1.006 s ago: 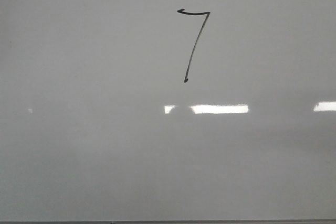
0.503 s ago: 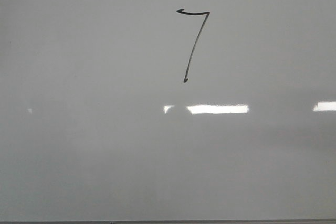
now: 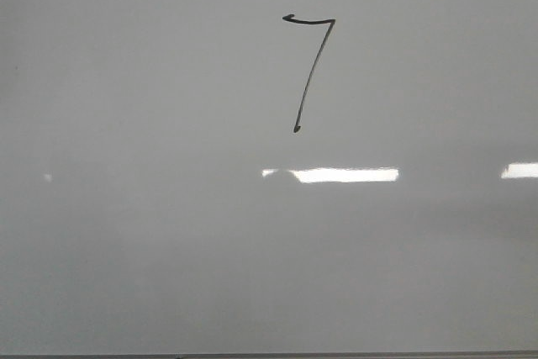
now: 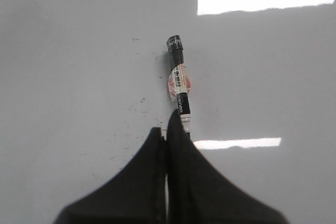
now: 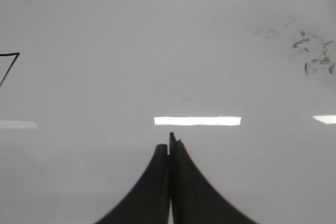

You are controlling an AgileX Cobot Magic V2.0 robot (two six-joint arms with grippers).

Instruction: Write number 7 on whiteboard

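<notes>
glossy smooth whiteboard (image 3: pixel 126 250), matt black fingers (image 4: pixel 157 182)

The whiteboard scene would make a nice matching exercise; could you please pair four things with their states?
Things:
1. number 7
2. marker
3. right gripper
4. smudges

States:
A. shut, holding nothing
B. lying on the whiteboard
C. faded grey marks on the whiteboard
D. finished in thin black line

Pairs: 1-D, 2-B, 3-A, 4-C

A black-capped marker (image 4: pixel 179 84) with a white label lies flat.
</notes>
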